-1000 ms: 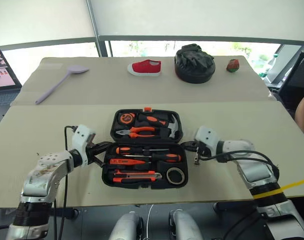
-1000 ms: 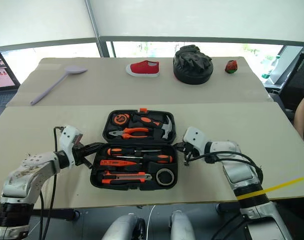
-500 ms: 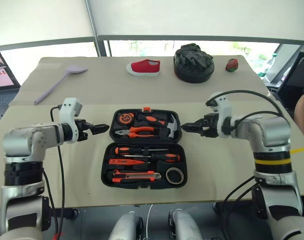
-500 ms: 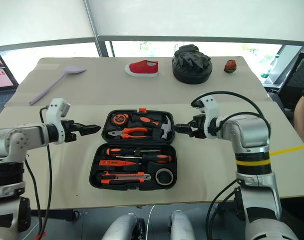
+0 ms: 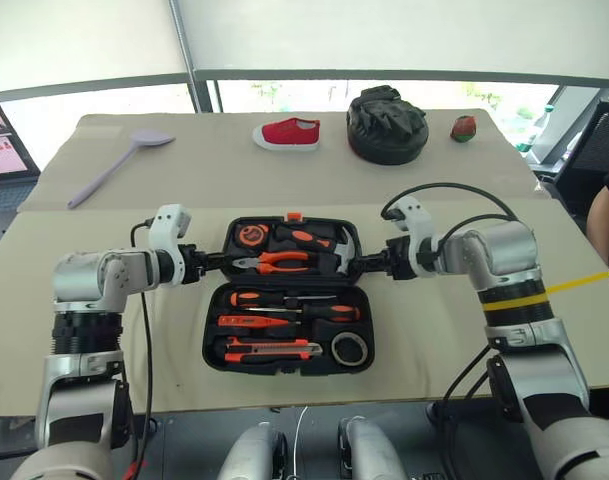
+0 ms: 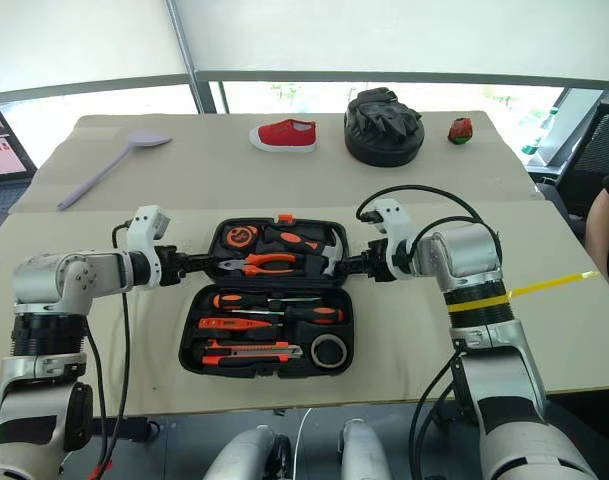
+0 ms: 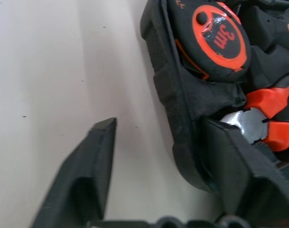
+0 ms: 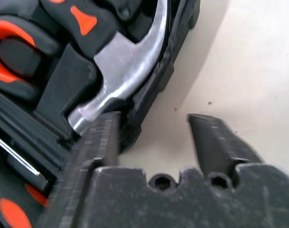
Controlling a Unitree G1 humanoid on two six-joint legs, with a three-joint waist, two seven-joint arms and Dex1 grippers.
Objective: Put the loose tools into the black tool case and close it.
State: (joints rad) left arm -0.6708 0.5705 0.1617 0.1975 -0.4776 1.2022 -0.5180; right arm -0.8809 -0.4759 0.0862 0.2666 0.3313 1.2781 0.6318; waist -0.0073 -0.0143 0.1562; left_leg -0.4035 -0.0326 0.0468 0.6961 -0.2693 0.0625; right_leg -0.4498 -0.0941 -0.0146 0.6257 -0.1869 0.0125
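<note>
Open black tool case (image 5: 216, 345) holds every tool — both arms' fingers straddle its rim.

My tool case (image 5: 289, 315) is matt black plastic. The hammer (image 8: 130, 66) head is shiny metal. The desk (image 5: 104, 330) looks smooth and matt.

Black tool case (image 5: 289, 297) open flat on table, screwdrivers (image 5: 294, 300), knife (image 5: 274, 350), tape roll (image 5: 350, 349) slotted

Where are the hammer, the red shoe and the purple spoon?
hammer (image 5: 348, 252), left eye view, on its shiny metal head in the case's far half.
red shoe (image 5: 292, 133), left eye view, on the middle of its red upper.
purple spoon (image 5: 152, 138), left eye view, on its bowl.
</note>
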